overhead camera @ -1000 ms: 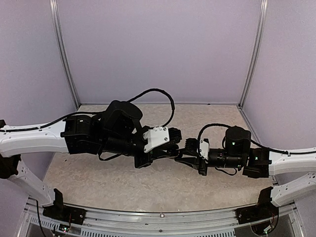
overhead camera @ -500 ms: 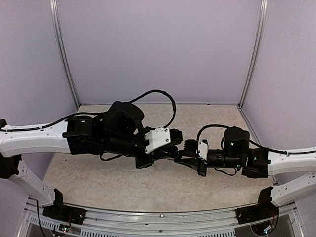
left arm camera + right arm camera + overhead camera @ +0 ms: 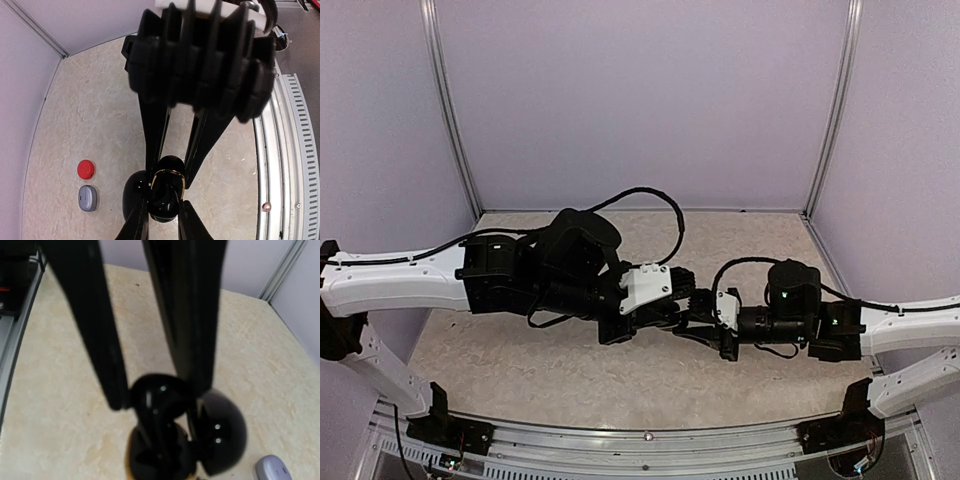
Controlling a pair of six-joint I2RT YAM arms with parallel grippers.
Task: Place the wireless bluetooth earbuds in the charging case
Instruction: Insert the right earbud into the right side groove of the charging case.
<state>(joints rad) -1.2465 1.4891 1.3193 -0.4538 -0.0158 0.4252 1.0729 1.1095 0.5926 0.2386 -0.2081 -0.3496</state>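
**Black case gripped, no earbud visibly seated yet**

Your two arms meet tip to tip over the middle of the worktop [image 3: 90, 110]. Your left pincer [image 3: 670, 314] is closed on the black charging case [image 3: 166, 201], which sits between its fingertips. Your right pincer [image 3: 156, 407] faces it. Its fingers stand either side of a rounded glossy black part right by the case's gold rim [image 3: 167, 173]. You cannot tell whether they are pinching that part, or whether it is an earbud or a piece of the case. Just beside the right pincer's tips is a second glossy black dome [image 3: 218, 435], probably the opened lid.

Well apart from both pincers, towards the back wall, a red case [image 3: 86, 169] and a grey case [image 3: 88, 198] lie shut, just beside each other. No loose wireless bluetooth earbuds show anywhere, so those two pairs may already be stowed, though that is only a guess. By my reading, you have yet to seat the black pair and close the lid.
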